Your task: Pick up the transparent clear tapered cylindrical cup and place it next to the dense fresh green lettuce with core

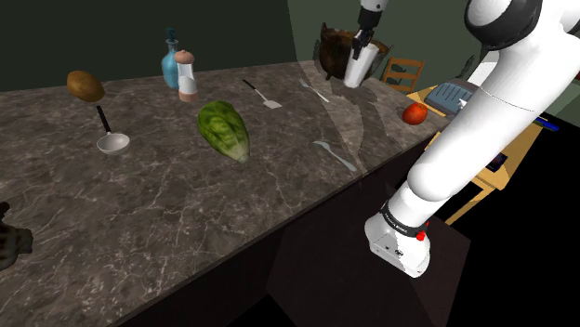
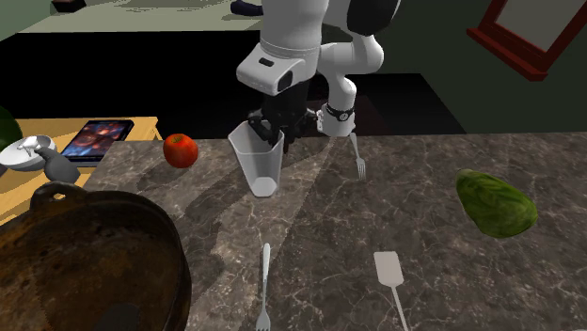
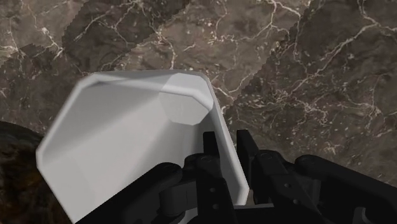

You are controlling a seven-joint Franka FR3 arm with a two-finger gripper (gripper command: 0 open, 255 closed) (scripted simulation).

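Far along the counter (image 1: pixel 167 223) toward the shoulder view's left lies the lettuce (image 1: pixel 223 128), well apart from the cup (image 1: pixel 359 67), whose wall the gripper (image 3: pixel 229 141) pinches.

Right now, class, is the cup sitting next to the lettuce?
No: the gripper clasps the cup by its wall, well apart from the lettuce, with a fork lying between them.

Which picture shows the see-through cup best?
The second exterior view: the cup shows whole, rim to base, with the jaws clasping its rim. The wrist view looks into its mouth, jaws covering one wall. The shoulder view has it far off, past the arm.
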